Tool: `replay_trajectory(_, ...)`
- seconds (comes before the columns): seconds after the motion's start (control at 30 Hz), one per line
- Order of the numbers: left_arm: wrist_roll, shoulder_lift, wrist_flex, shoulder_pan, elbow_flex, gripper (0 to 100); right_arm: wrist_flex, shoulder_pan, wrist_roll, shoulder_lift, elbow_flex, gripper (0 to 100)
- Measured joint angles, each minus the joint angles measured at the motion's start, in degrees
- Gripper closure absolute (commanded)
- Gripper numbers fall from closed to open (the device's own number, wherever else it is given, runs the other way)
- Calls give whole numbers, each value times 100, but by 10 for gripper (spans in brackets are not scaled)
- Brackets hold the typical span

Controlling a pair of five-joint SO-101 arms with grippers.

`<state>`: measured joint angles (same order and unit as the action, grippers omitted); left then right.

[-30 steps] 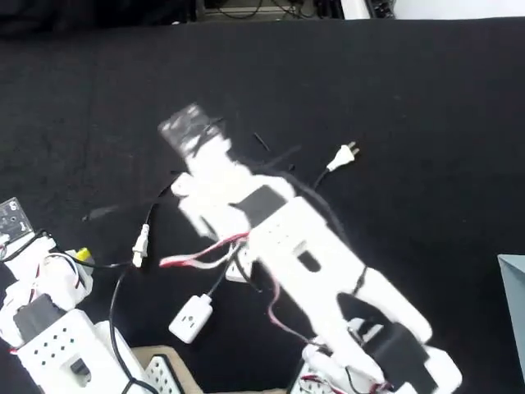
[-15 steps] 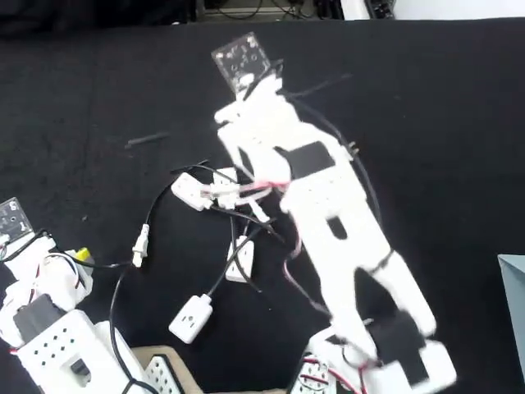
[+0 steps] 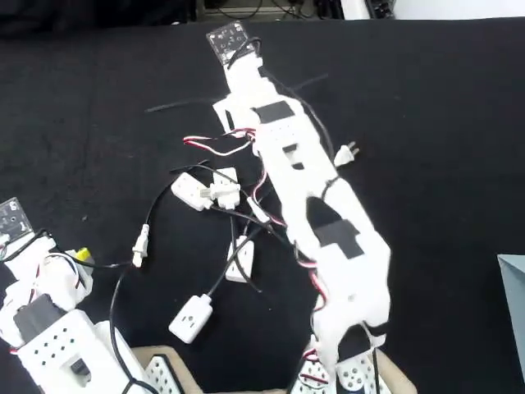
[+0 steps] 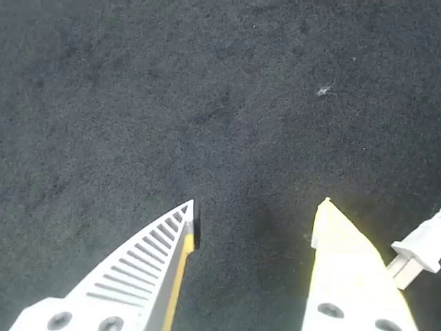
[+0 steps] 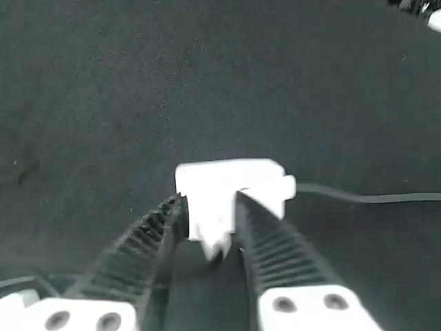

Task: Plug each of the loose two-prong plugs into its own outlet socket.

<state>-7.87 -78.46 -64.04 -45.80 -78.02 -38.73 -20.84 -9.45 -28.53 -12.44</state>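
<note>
My right gripper (image 5: 210, 207) is shut on a white rectangular block (image 5: 231, 183), apparently an outlet socket, held above the black cloth with a black cable (image 5: 365, 198) trailing from it. In the high view my right arm (image 3: 283, 152) stretches to the far middle of the table. A loose plug (image 3: 345, 153) lies beside that arm, another plug (image 3: 139, 245) at the left. Two free sockets (image 3: 240, 261) (image 3: 191, 318) lie near the front. A further socket (image 3: 190, 190) has a white piece (image 3: 223, 189) against it. My left gripper (image 4: 258, 207) stands open over bare cloth, a white plug (image 4: 417, 249) beside one finger.
Black cables (image 3: 246, 222) cross the cloth between the sockets and under my right arm. Red and white wires (image 3: 215, 144) hang from that arm. My left arm's base (image 3: 45, 316) sits at the front left corner. A grey object (image 3: 515, 279) shows at the right edge.
My right arm has swung from the left-centre of the table toward the far edge, uncovering the sockets and cables it covered. The left arm has stayed still.
</note>
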Motion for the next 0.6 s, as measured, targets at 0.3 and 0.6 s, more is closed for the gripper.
replay_trajectory(0.3, 0, 0, 0, 0, -70, 726, -1345, -132, 343, -387, -1398, 751)
replay_trajectory(0.6, 0, 0, 0, 0, -70, 726, -4378, -185, 431, 422, -3024, 751)
